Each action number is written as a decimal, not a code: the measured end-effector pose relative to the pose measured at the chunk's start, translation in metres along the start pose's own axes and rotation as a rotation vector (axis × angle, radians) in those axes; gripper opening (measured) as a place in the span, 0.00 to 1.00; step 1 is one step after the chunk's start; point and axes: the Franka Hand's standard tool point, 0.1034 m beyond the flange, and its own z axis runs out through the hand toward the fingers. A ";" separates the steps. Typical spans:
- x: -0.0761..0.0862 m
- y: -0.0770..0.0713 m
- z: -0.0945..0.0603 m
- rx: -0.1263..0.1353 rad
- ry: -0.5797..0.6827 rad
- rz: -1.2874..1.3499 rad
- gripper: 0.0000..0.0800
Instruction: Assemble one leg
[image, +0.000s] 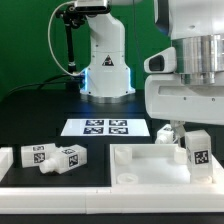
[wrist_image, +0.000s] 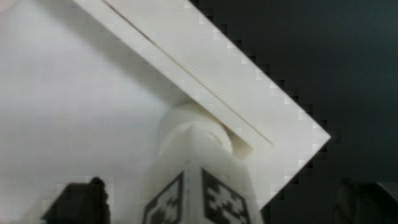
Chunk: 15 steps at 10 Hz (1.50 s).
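While the end effector (image: 186, 136) is open by the leg (image: 196, 154) over the table-top (image: 135, 162) — other legs (image: 55, 157) lie well apart.

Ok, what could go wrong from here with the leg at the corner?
The leg stands at the table top corner; if its end is not seated squarely, pushing could tilt or jam it. The gripper is not clamping it; left loose, it might topple.
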 end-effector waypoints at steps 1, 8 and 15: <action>0.001 0.000 0.000 0.000 0.001 -0.069 0.81; 0.002 -0.006 0.001 -0.005 0.026 -0.368 0.48; 0.000 -0.005 0.006 0.025 -0.016 0.596 0.37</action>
